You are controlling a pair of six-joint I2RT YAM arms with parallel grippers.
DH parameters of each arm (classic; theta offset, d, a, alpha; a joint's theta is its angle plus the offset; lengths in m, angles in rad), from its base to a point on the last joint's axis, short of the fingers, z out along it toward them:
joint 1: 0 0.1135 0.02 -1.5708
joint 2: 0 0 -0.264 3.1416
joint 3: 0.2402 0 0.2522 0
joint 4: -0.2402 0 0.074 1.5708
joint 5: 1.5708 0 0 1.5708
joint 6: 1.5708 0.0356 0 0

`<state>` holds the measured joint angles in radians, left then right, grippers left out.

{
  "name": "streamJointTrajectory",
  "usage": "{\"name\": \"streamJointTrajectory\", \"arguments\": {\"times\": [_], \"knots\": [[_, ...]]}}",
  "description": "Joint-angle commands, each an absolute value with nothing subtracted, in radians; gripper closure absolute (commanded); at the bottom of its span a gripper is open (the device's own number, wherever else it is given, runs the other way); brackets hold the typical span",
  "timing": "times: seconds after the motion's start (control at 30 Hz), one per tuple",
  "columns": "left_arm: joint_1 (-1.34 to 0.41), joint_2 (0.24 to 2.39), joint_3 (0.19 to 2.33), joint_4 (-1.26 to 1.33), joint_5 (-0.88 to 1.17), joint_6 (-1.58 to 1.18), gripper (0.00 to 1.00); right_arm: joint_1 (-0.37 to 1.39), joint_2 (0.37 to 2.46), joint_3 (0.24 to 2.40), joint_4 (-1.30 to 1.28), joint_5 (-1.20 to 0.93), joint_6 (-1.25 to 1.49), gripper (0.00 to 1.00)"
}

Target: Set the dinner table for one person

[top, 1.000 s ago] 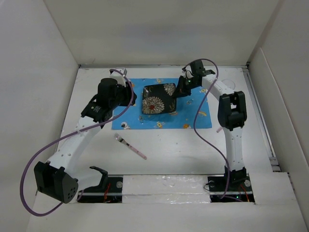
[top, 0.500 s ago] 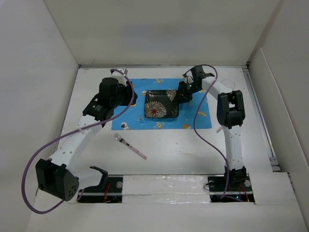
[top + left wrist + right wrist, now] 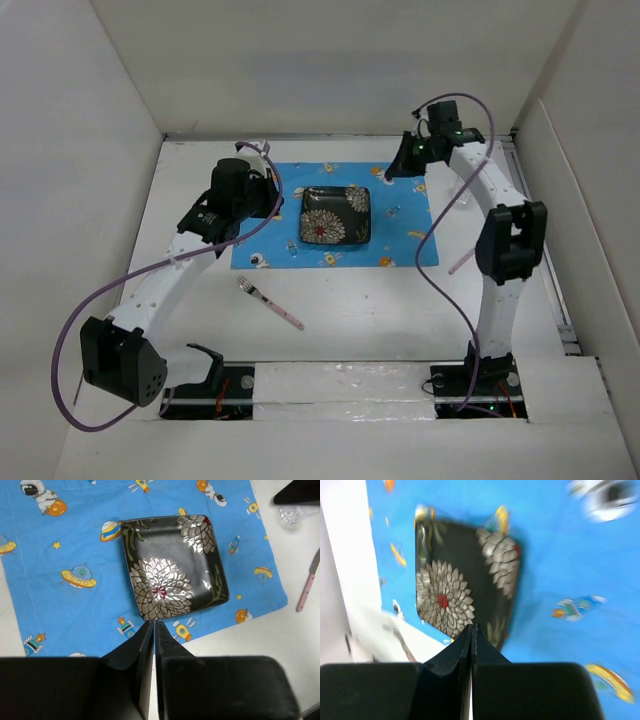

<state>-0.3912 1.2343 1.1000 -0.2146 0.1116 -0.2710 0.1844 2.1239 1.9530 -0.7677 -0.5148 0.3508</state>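
A square black plate with silver flowers [image 3: 336, 215] lies flat on the middle of the blue space-print placemat [image 3: 405, 240] on the white dinner table [image 3: 390, 310]. It also shows in the left wrist view [image 3: 172, 567] and, blurred, in the right wrist view [image 3: 465, 580]. My left gripper [image 3: 273, 197] hovers at the plate's left side, shut and empty, its tips [image 3: 152, 624] just short of the plate's rim. My right gripper [image 3: 389, 172] is raised over the placemat's far right corner, shut and empty [image 3: 471, 626].
A fork with a pink handle [image 3: 268, 302] lies on the table in front of the placemat. A pink-handled knife [image 3: 459, 264] lies right of the placemat, also in the left wrist view [image 3: 306, 586]. A small clear object [image 3: 295, 514] sits near the placemat's far right corner.
The plate, held tilted by my right gripper a second ago, now lies flat on the placemat. My right gripper has let go and pulled up and back to the right.
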Motion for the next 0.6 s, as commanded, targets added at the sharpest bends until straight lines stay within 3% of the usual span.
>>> {"name": "streamJointTrajectory", "arguments": {"times": [0.0,0.17,0.2,0.23,0.27,0.33,0.4,0.57], "knots": [[-0.391,1.247,1.16,-0.175,0.166,-0.267,1.0,0.08,1.924,1.88,-0.608,-0.317,0.423,1.0],[-0.391,1.25,1.152,-0.184,0.184,-0.249,1.0,-0.073,1.738,1.631,-0.427,-0.062,0.573,1.0],[-0.391,1.252,1.151,-0.189,0.184,-0.247,1.0,-0.124,1.726,1.622,-0.419,-0.011,0.595,0.95],[-0.391,1.253,1.15,-0.199,0.196,-0.241,0.98,-0.146,1.72,1.617,-0.423,0.026,0.603,0.78],[-0.391,1.255,1.146,-0.202,0.202,-0.239,0.85,-0.167,1.729,1.623,-0.434,0.043,0.606,0.71],[-0.391,1.25,1.132,-0.196,0.212,-0.236,0.75,-0.219,1.788,1.672,-0.495,0.069,0.601,0.56],[-0.391,1.244,1.121,-0.193,0.212,-0.236,0.7,-0.239,1.839,1.747,-0.573,0.095,0.595,0.53],[-0.4,1.241,1.12,-0.201,0.206,-0.23,0.69,-0.249,1.948,1.804,-0.603,0.078,0.566,0.56]]}}
